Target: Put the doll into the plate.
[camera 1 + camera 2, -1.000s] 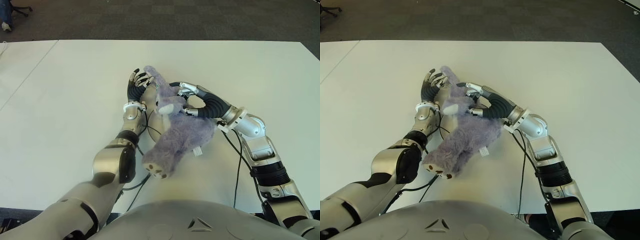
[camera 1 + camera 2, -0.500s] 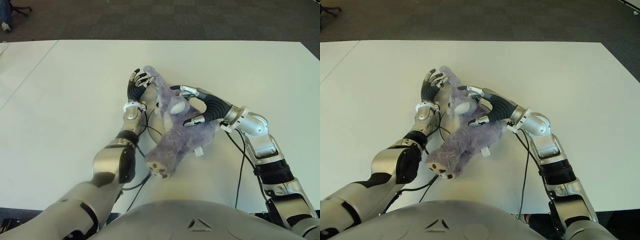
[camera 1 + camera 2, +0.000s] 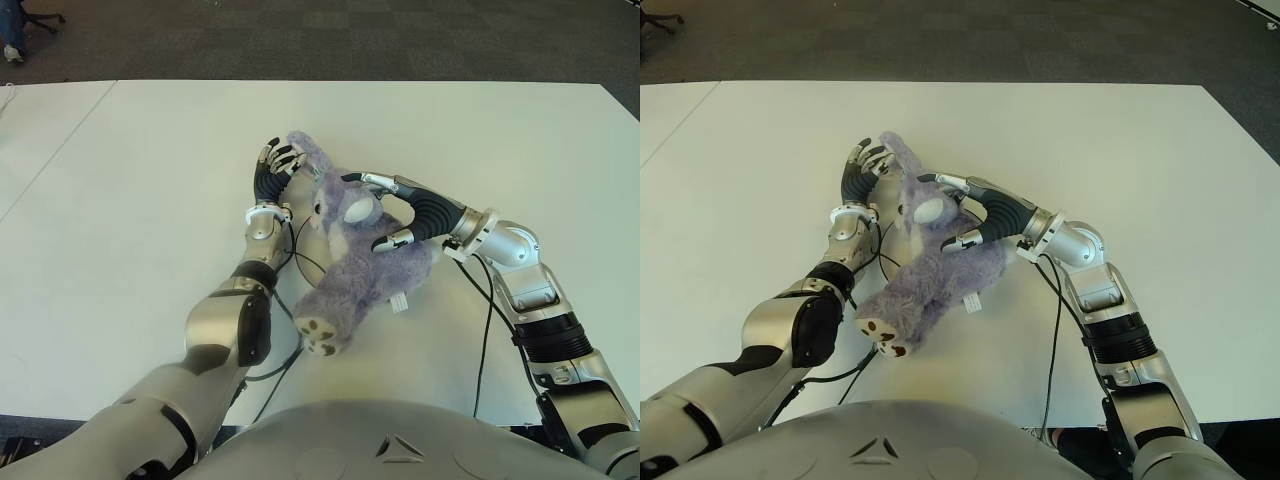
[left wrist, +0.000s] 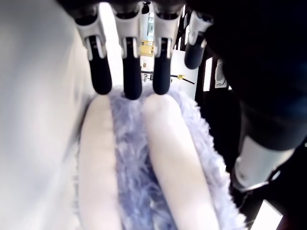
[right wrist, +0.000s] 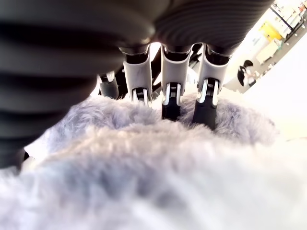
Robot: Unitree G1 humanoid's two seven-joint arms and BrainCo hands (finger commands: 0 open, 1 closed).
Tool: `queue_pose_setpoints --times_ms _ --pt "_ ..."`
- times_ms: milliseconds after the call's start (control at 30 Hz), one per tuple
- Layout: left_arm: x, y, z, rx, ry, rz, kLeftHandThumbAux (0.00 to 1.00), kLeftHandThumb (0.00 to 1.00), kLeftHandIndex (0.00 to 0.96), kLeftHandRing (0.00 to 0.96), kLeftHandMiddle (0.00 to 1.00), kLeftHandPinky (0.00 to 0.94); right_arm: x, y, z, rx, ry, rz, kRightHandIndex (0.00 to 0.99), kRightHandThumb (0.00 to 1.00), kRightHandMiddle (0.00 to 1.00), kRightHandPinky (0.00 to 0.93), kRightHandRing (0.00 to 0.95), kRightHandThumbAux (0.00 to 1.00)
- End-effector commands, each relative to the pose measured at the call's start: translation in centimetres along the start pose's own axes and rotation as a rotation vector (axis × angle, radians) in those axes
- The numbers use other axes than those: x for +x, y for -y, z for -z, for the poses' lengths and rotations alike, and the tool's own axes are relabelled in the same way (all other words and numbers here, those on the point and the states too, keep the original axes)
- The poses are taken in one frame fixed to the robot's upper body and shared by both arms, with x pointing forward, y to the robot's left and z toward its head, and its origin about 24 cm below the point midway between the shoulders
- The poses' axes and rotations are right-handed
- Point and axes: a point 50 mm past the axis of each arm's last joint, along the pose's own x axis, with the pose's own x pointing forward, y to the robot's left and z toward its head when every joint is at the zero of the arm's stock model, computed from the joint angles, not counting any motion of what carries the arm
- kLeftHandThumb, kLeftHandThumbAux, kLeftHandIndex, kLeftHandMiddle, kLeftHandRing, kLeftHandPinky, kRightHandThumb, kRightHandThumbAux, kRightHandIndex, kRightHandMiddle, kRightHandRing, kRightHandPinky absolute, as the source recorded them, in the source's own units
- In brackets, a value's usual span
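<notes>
Lying across the middle of the left eye frame, the purple plush doll (image 3: pixel 355 260) stretches from its long ears at centre top down to a foot with brown paw marks at lower centre, on the white table (image 3: pixel 130 200). The right hand (image 3: pixel 385 212) reaches in from the right of the frame and is open around the doll's head, fingers arched over the top and the thumb (image 3: pixel 392 240) pressed into the fur lower down. The left hand (image 3: pixel 275 170) shows just left of the ears, fingers upright and slightly curled, their tips against the fluffy ear edge. A small white tag (image 3: pixel 398 302) sticks out on the doll's right side, and black cables (image 3: pixel 482 350) trail along the right arm. Dark carpet (image 3: pixel 350 35) fills the top strip.

The right eye view gives the same layout, shifted left: doll (image 3: pixel 935 270) in the centre, right hand (image 3: pixel 965 210) open around its head.

Filling the lower half of the left wrist frame are the doll's two pale ear linings (image 4: pixel 168 158) edged in purple fur; the left hand's fingertips (image 4: pixel 132 79) hang from the top, touching the ear ends without closing round them.

Across the right wrist frame, purple fur (image 5: pixel 144 163) covers the bottom and middle, with three of the right hand's fingers (image 5: pixel 171 91) pressing down into it from the top.
</notes>
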Motion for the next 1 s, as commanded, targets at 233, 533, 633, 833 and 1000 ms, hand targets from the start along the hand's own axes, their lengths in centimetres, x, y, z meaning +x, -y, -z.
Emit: queue_pose_setpoints --times_ms 233,533,633,833,1000 --pt "-4.1 -1.5 7.0 -0.006 -0.317 -0.06 0.703 0.003 0.133 0.265 0.249 0.269 -0.2 -0.4 1.3 0.0 -0.076 -0.069 0.0 0.074 0.0 0.0 0.0 0.445" --pt "-4.0 -1.6 7.0 0.008 -0.328 -0.059 0.708 0.0 0.124 0.288 0.269 0.305 1.1 4.1 0.6 -0.042 -0.038 -0.014 0.0 0.055 0.0 0.0 0.0 0.419" --pt "-3.9 -1.5 7.0 0.009 -0.337 -0.055 0.701 0.0 0.122 0.306 0.287 0.313 1.9 6.5 0.5 -0.057 -0.006 0.018 0.0 0.032 0.0 0.0 0.0 0.403" --pt "-3.8 -1.5 7.0 0.01 -0.356 -0.054 0.688 0.0 0.118 0.312 0.29 0.309 2.6 8.2 0.1 -0.046 0.083 0.055 0.0 0.013 0.0 0.0 0.0 0.4" --pt "-3.8 -1.5 7.0 0.006 -0.373 -0.057 0.686 0.0 0.113 0.307 0.288 0.294 2.5 9.1 0.3 0.004 0.135 0.078 0.0 0.02 0.0 0.0 0.0 0.395"
